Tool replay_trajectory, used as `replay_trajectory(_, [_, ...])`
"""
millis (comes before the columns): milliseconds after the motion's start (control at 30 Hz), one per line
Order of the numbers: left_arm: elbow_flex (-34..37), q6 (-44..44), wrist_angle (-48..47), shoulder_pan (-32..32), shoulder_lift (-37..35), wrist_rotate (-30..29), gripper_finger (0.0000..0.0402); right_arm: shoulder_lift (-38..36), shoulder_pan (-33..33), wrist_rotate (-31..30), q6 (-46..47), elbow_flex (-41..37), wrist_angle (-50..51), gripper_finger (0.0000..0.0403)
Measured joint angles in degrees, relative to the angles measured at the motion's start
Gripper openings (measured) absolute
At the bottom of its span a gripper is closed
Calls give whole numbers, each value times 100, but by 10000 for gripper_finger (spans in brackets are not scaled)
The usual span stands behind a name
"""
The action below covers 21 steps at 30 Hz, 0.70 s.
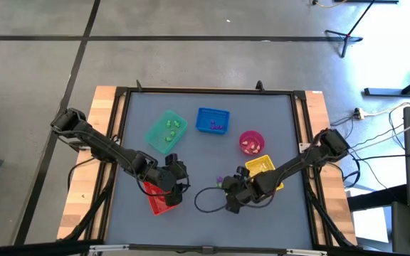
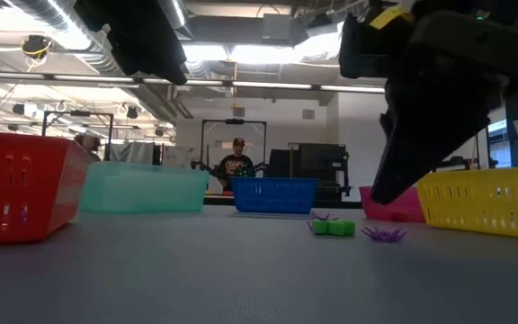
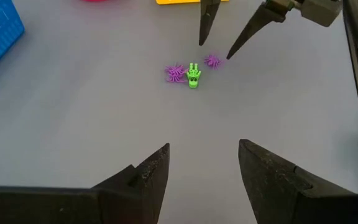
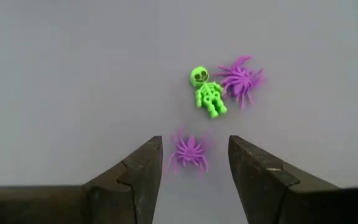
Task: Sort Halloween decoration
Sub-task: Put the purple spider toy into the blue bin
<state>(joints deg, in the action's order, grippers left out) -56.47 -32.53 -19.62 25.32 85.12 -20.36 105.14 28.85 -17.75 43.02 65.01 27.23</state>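
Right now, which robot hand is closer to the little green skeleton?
The right hand. It hovers open just beside the green skeleton, with a purple spider between its fingers. The left hand waits open farther off, over the red tray.

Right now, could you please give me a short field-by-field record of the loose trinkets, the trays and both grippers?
loose trinkets: one green skeleton and two purple spiders, near and far, on the grey table
right gripper: open, fingers straddling the near spider, not closed on it
left gripper: open, holding nothing, above the table beside the red tray, facing the trinkets
other containers: green tray, blue tray, pink bowl, yellow tray
already sorted: small pieces visible in the green tray, blue tray and pink bowl
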Motion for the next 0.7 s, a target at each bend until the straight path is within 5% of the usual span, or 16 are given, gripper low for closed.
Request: replay_trajectory(700, [0, 0, 26, -2, 0, 0, 176, 348, 110, -48, 174, -4, -116, 183])
